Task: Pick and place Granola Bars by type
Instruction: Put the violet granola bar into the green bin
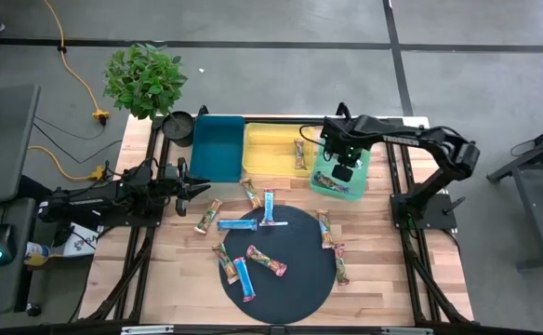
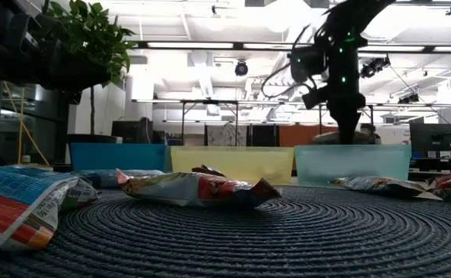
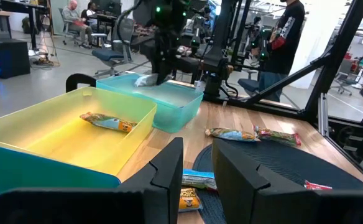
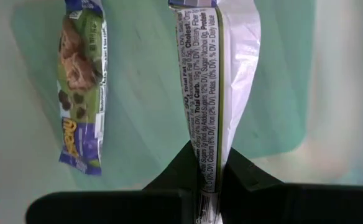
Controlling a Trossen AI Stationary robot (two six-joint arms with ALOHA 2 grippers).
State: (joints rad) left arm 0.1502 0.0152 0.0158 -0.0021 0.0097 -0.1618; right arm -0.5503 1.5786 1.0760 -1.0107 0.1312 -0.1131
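Right gripper [image 4: 209, 180] pinches a silvery bar [image 4: 215, 81] across its width, its long axis roughly level, the green tray [image 1: 360, 172] directly beneath.

The table [image 1: 374, 279] was of pale smooth wood. The round mat [image 1: 295, 279] looked dark and woven. The trays [image 1: 218, 149] were translucent plastic; bar wrappers [image 4: 215, 93] were glossy foil.

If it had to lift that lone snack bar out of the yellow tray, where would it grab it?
Probably across the middle of the bar, pinching its narrow width and coming straight down from above. It lies flat and alone on the floor of the yellow tray, whose walls would likely block a sideways approach.
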